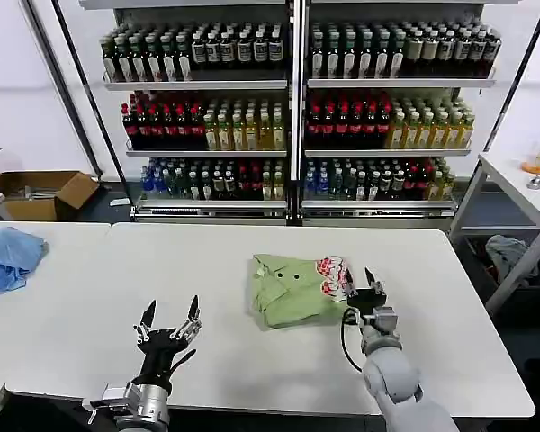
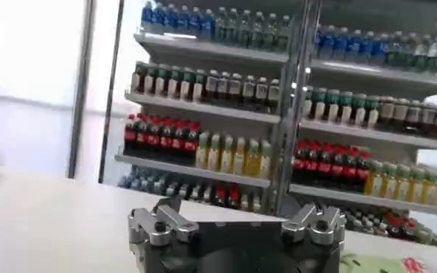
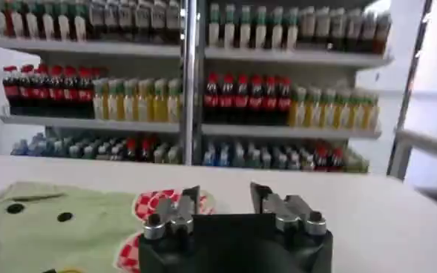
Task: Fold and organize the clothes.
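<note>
On the white table [image 1: 90, 297], we see the sage-green collared shirt [image 1: 292, 290] lying folded into a compact bundle just right of centre, its red-and-white patch [image 1: 331, 274] turned toward the right gripper [image 1: 367, 286]. That gripper sits at the shirt's 3 o'clock, just beside its edge, fingers parted and holding nothing. The left gripper [image 1: 170, 321] hovers well apart at the shirt's 8 o'clock, fingers spread and empty. We judge the right arm far nearer; the shirt lies at its 9 o'clock.
</note>
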You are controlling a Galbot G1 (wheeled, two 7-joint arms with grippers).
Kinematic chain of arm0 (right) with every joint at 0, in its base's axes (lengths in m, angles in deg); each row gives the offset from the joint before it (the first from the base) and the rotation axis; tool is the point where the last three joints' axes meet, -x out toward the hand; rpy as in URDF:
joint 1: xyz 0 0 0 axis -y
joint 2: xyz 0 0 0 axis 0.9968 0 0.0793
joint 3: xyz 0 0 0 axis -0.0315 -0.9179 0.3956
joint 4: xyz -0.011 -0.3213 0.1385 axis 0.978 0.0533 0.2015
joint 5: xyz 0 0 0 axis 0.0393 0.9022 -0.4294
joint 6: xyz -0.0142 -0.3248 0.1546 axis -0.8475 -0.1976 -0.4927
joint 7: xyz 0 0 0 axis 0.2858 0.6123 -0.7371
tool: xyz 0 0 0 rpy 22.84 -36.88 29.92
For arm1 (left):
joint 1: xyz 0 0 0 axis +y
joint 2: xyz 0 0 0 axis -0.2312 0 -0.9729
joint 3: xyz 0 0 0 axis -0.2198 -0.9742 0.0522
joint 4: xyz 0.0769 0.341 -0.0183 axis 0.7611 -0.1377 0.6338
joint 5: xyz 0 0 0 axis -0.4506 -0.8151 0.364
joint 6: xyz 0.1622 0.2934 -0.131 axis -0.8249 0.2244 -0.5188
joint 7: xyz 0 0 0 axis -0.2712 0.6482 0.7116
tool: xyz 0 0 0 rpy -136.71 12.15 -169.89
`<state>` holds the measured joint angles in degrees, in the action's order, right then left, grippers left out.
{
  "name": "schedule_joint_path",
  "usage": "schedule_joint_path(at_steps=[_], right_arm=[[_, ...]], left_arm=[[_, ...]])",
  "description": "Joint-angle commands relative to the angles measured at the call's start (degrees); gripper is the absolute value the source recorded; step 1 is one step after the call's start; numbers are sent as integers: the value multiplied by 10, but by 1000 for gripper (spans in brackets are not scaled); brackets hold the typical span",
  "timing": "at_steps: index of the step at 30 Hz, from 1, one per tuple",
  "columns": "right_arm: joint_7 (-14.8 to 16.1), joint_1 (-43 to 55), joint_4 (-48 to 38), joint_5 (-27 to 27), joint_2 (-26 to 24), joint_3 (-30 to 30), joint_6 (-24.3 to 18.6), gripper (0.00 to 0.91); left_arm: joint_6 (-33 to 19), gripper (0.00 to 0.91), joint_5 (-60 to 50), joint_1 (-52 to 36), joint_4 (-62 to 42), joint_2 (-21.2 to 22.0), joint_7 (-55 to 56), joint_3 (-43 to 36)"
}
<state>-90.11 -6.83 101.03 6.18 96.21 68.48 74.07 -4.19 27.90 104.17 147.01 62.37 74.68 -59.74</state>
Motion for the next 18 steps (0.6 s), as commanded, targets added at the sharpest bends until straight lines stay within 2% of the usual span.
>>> schedule_joint_path(at_steps=[1,8,18], right_arm=[[32,-174,134,104,-2,75,-144,907],[42,-269,220,106,2,110,-131,907],[42,-331,264,100,10,133,-140,907]], left_arm=[[1,907,-13,6,5,1,-14,-7],[2,907,-12,5,10,-3,-28,-7],[2,907,-12,9,14,-11,-37,-6]])
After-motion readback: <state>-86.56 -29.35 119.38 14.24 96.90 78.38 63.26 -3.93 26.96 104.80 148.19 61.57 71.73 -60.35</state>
